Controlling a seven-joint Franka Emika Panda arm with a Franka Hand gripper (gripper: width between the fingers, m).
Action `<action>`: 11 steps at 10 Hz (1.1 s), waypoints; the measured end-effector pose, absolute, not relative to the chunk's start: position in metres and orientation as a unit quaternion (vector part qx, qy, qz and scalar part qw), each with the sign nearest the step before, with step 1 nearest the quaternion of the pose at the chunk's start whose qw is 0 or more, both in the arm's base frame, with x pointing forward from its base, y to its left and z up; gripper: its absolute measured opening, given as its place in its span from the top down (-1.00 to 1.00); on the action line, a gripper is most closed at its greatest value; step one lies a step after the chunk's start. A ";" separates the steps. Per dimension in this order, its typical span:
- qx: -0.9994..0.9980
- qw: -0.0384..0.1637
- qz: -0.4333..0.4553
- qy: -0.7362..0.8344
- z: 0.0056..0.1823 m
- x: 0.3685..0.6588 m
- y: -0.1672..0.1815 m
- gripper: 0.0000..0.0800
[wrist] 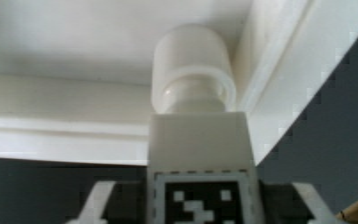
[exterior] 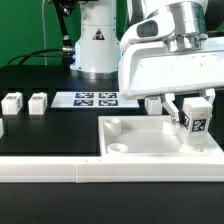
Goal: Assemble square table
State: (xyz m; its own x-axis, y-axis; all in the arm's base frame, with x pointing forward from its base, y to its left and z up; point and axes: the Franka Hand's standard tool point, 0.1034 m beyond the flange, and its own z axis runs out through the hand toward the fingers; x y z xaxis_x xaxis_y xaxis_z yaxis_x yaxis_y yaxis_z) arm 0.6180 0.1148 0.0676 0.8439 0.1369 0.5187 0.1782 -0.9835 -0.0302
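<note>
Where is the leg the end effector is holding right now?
The leg is in the end effector, at the tabletop's corner on the exterior view's right, the one nearer the camera.

We see the tabletop (exterior: 135, 142) on the bench (exterior: 50, 135) at ext. view's right, border wall (exterior: 50, 172) in front, marker board (exterior: 95, 99) behind. Left of the board: near leg (exterior: 38, 102), then far leg (exterior: 12, 102). The held leg (exterior: 196, 122) sits in the hand (exterior: 193, 108), over tabletop's right side.
</note>
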 end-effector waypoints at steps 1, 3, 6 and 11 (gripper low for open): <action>-0.957 0.038 -0.275 -0.082 0.067 0.618 0.115 0.28; -0.952 0.036 -0.294 -0.081 0.067 0.617 0.114 0.28; -0.950 0.035 -0.299 -0.081 0.066 0.615 0.114 0.28; -0.954 0.036 -0.286 -0.082 0.064 0.614 0.114 -0.19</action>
State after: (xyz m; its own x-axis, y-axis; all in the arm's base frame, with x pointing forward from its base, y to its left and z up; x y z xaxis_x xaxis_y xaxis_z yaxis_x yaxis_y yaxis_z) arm 0.6137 0.1142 0.0638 0.8234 0.1353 0.5511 0.1767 -0.9840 -0.0224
